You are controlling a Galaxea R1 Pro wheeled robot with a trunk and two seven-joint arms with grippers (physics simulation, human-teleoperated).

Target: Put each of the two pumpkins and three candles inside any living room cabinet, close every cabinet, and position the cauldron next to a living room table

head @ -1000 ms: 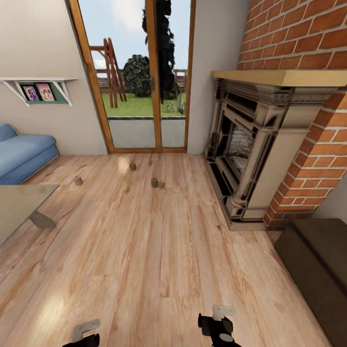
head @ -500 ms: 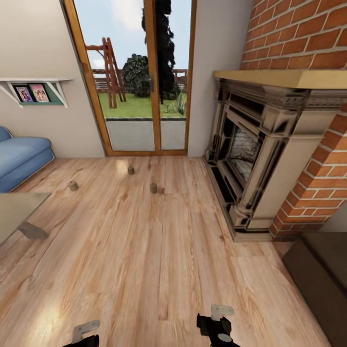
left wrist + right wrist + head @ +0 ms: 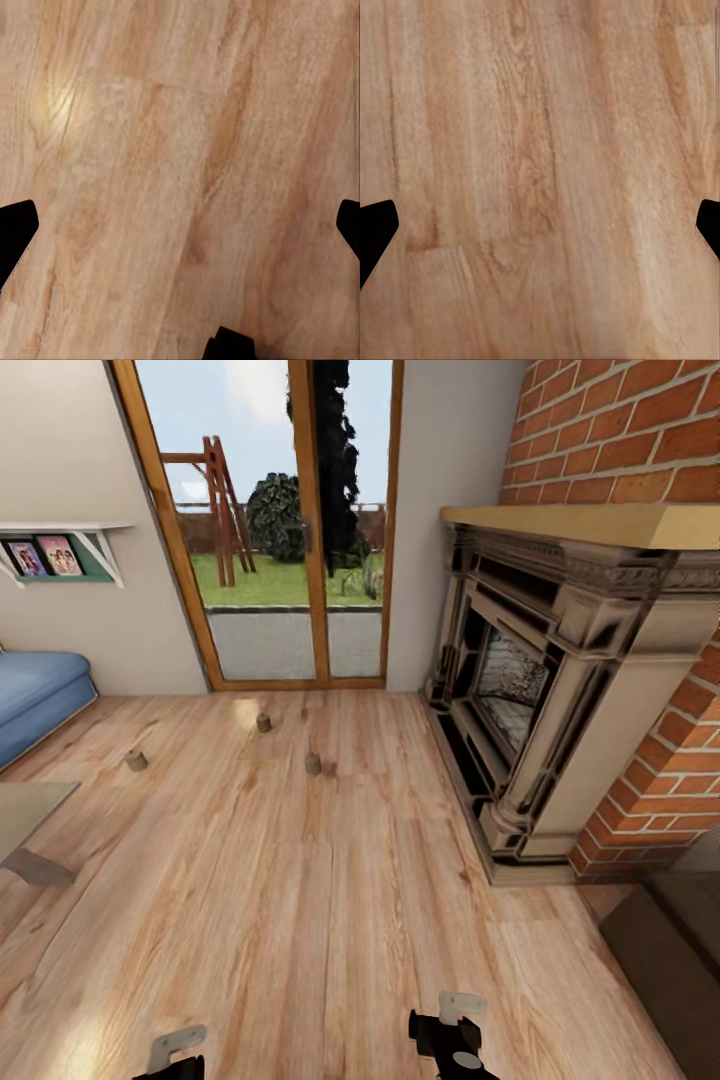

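Observation:
Three short tan candles stand on the wood floor ahead: one at the left [image 3: 136,761], one nearer the glass door [image 3: 264,722], one in the middle [image 3: 313,763]. The grey table's corner [image 3: 25,805] shows at the left edge. The dark-brown cabinet [image 3: 668,945] lies low at the right, past the fireplace. Both grippers hang low over bare floor, well short of the candles: my left gripper [image 3: 175,1057] [image 3: 180,229] and right gripper [image 3: 452,1032] [image 3: 540,229] are open, fingertips wide apart with nothing between them. The pumpkins and cauldron are out of view.
A large stone fireplace [image 3: 530,690] in a brick wall juts out on the right. A blue sofa [image 3: 35,695] sits at the left, under a wall shelf [image 3: 55,550]. A glass door [image 3: 275,530] closes the far wall. Open wood floor lies between me and the candles.
The whole view has shifted: the camera moved, sliding sofa, table and candles leftward in the picture and the fireplace closer. The candles have not moved on the floor. Both grippers stay as before.

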